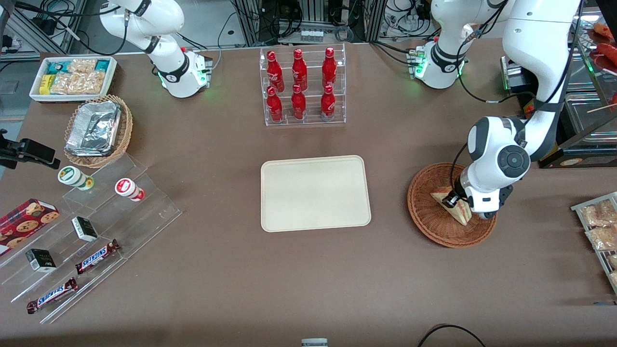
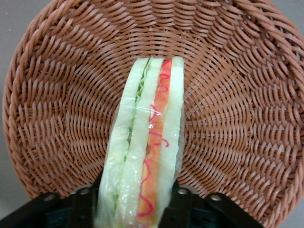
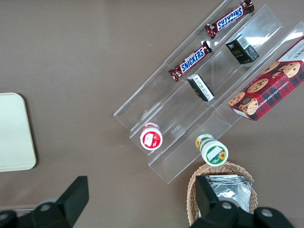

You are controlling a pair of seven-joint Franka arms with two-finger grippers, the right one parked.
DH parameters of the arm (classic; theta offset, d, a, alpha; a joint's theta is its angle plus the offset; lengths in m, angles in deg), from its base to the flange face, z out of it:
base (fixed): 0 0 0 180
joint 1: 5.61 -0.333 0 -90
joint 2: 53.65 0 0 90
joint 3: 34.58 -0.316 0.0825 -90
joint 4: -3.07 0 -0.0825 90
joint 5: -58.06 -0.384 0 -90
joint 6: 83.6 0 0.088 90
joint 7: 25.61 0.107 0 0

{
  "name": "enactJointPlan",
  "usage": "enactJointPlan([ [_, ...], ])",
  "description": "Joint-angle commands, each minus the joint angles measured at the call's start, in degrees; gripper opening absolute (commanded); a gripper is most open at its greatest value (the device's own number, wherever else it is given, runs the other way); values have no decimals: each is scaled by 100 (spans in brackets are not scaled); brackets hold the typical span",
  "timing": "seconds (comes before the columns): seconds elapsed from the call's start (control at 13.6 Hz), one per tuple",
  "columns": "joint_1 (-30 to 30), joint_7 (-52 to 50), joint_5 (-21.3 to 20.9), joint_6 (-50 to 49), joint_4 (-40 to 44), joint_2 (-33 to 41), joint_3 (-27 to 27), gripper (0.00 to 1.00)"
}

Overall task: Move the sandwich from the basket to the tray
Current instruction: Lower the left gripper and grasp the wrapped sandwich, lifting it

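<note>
Snickers bars (image 1: 51,295) lie nearest the front camera, on a clear stepped display toward the parked arm's end of the desk (image 1: 231,289), well away from the work.

At the working arm's end, the pincer (image 1: 455,202) is down inside the basket (image 1: 426,217). From the wrist camera its two black fingers (image 2: 178,209) are closing on the flat bread faces of the sandwich (image 2: 147,142), one on each side, so it is set to pinch the wedge across its thickness. That seems a sensible hold: squeezing the broad faces keeps the layers together, where a grip on the striped filling edge would likely split them apart. The sandwich is wrapped in clear film, which shows creased and shiny along the edge.

From the front, the sandwich (image 1: 458,208) is within the basket's rim, partly hidden under the wrist, with its point aimed toward the tray. Whether it rests on the weave or is slightly raised, I cannot tell.

The tray (image 1: 315,193) lies flat mid-desk, well apart from the basket, with nothing on it. A rack of red bottles (image 1: 301,84) stands farther from the camera than the tray. By my reckoning the grasp is still being made, and lifting clear of the rim and carrying across to the tray are left to do.
</note>
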Motion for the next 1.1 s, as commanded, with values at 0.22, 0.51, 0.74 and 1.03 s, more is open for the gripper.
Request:
enactJointPlan([
  [0.22, 65, 184, -79, -749, 104, 552, -26, 0],
  [0.51, 118, 361, -43, -1525, 711, 589, 272, 0],
  [0.74, 118, 870, 1, -1604, 834, 598, 727, 0],
  [1.03, 153, 1505, -8, -1658, 1167, 204, 1545, 0],
])
